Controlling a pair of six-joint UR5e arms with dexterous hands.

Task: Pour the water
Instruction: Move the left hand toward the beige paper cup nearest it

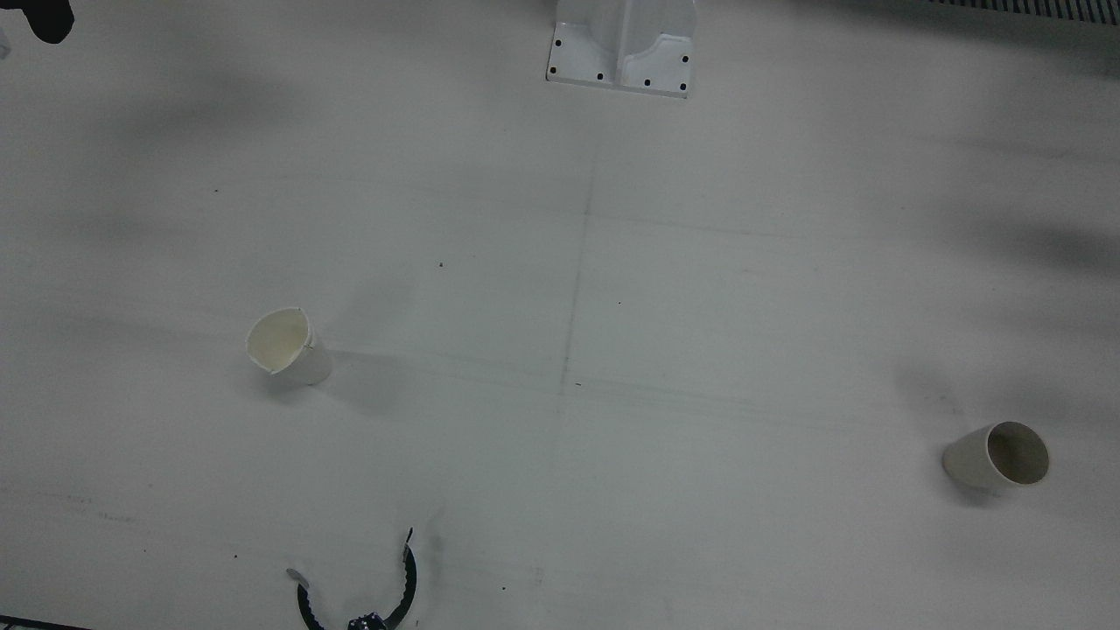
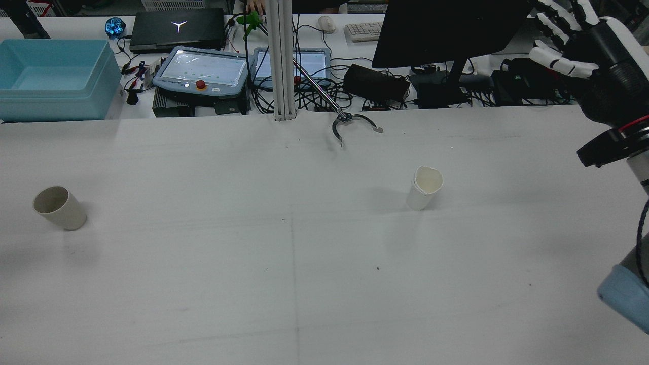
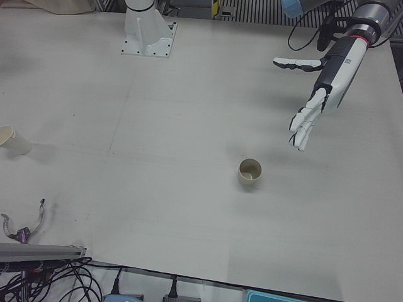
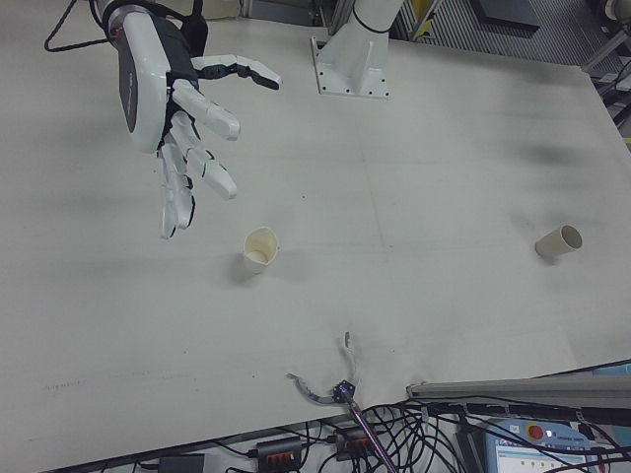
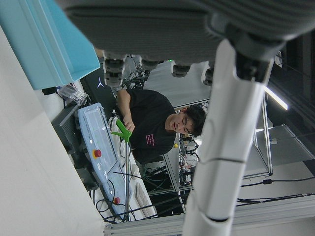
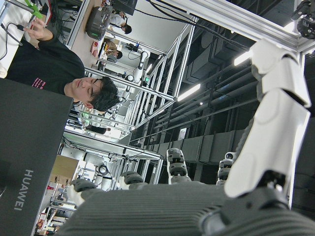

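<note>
A white paper cup with a dented rim (image 1: 287, 348) stands upright on the white table; it also shows in the rear view (image 2: 425, 187) and the right-front view (image 4: 259, 248). A beige cup (image 1: 997, 457) stands upright on the robot's left side, and shows in the rear view (image 2: 59, 208) and the left-front view (image 3: 250, 173). My right hand (image 4: 177, 118) is open and empty, raised above the table to the view's left of the white cup. My left hand (image 3: 312, 107) is open and empty, raised to the view's right of the beige cup.
A black claw of a grabber tool (image 1: 367, 595) lies at the operators' edge, near the white cup. An arm pedestal (image 1: 621, 44) stands at the robot's edge. Beyond the table are a blue bin (image 2: 56, 76), teach pendants, a monitor and cables.
</note>
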